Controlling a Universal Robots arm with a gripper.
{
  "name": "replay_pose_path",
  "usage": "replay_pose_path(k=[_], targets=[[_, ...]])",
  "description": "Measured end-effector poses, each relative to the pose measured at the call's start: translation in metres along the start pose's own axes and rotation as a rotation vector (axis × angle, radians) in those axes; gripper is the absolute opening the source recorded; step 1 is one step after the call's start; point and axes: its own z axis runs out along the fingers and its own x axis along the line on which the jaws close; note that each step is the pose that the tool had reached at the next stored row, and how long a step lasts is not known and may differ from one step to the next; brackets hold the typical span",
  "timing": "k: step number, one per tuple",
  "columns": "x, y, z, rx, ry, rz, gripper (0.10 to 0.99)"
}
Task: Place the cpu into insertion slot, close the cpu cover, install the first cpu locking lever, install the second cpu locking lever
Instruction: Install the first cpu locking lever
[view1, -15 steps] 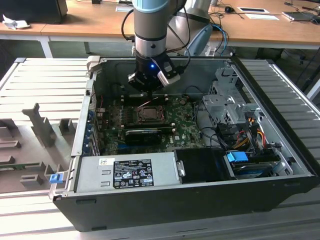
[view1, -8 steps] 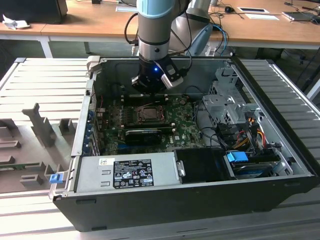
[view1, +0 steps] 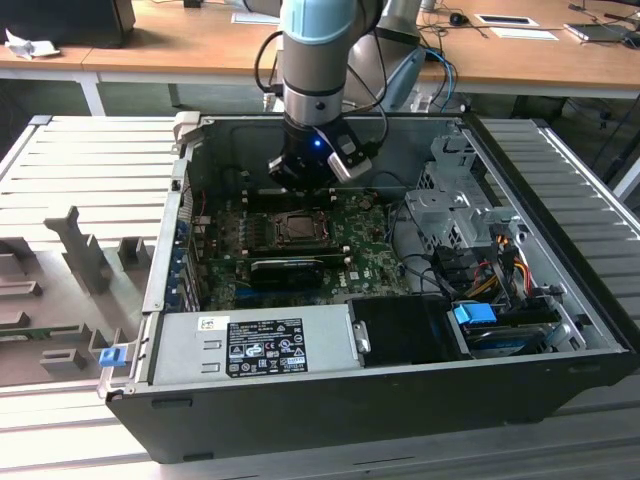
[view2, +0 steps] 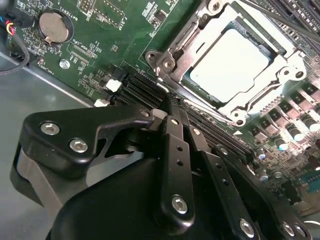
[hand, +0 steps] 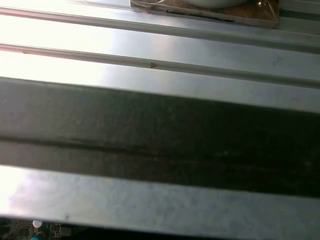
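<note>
second wrist view: the end effector (view2: 172, 107), fingers closed together and empty, hovers near the insertion slot (view2: 170, 47). the cpu (view2: 231, 59) sits inside under the cpu cover (view2: 272, 87); light, fragile, best held by its edges.

The exterior view looks down from high and in front of the open computer case (view1: 380, 390), well back, taking in the whole case, the ribbed metal table (view1: 90, 160) around it and the wooden desks (view1: 180, 50) behind. The second wrist view sits very close above the green circuit board (view2: 100, 45), facing down along the arm's black gripper (view2: 172, 107) toward the processor socket (view2: 235, 65), which the exterior view also shows at the board's middle. The first wrist view faces sideways, close against the case wall (hand: 160, 135) and the ribbed table beyond, with a sliver of board at one edge.
</note>
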Motion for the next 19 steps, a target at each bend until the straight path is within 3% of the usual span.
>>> replay_pose_path(k=[5, 9, 11, 14, 19], targets=[[-0.0015, -0.0006, 0.0035, 0.002, 0.0002, 0.000, 0.106], [-0.0022, -0.0010, 0.0066, 0.011, 0.0012, 0.000, 0.106], [-0.0021, -0.0013, 0.0071, 0.008, 0.0013, 0.000, 0.106], [-0.0021, -0.0012, 0.0081, -0.006, -0.0006, 0.000, 0.106], [-0.0022, -0.0011, 0.0080, -0.007, -0.0008, 0.000, 0.106]])
